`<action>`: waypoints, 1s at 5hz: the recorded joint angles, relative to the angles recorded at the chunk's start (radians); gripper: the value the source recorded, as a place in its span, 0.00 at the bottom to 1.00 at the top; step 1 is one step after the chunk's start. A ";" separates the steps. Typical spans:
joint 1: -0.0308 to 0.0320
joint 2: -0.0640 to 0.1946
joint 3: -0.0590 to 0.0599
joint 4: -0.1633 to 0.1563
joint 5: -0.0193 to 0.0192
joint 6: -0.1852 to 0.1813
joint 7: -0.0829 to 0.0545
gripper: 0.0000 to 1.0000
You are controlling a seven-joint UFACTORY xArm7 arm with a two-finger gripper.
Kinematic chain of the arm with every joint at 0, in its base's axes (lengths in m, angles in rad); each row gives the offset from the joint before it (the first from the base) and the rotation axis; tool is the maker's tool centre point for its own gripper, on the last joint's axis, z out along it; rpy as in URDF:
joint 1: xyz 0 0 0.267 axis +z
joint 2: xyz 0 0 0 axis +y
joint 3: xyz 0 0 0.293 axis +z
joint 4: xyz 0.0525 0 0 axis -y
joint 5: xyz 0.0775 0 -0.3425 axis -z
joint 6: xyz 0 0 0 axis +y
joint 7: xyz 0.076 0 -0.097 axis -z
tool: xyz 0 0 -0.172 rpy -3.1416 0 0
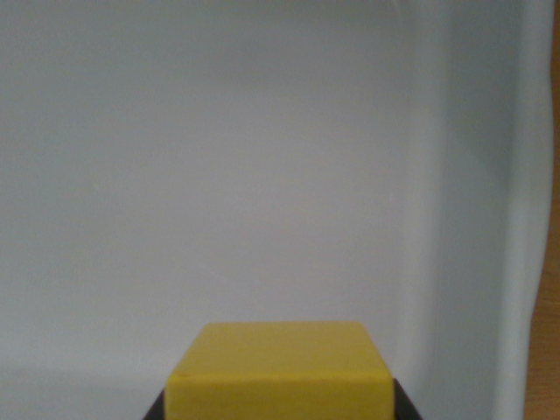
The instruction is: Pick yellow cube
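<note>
Wrist view only. Cube (pixel 280 372), yellow, sits at bottom centre of the frame, cut off by the lower edge. Its top face and part of the near face show; edges look clean, corners square, top face level.

Gripper (pixel 280 409): only two dark slivers show, one at each lower corner of the cube. Left sliver at the cube's lower left, right sliver at its lower right. Both sit flush against the cube's sides with no gap visible. Reads as the jaws closed onto the cube, one per side, cube held between them. Fingers are mostly out of frame, so how deep the grasp goes cannot be told.

Behind and around the cube: pale blue-grey tray (pixel 219 175), smooth, fills nearly the whole view. Its wall (pixel 477 219) rises on the wrist view's right, with a rounded rim running top to bottom. A thin strip of brown surface (pixel 551 332) shows beyond that rim at the far right edge.

Whether the cube rests on the tray floor or is clear of it cannot be told; its underside is out of view.
</note>
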 joint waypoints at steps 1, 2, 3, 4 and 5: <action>0.0000 0.000 0.000 0.000 0.0000 0.000 0.000 1.00; 0.0005 -0.012 0.000 0.019 -0.0023 0.031 0.002 1.00; 0.0005 -0.012 0.000 0.019 -0.0023 0.031 0.002 1.00; 0.0010 -0.023 0.000 0.034 -0.0044 0.057 0.003 1.00; 0.0010 -0.023 0.000 0.034 -0.0044 0.057 0.003 1.00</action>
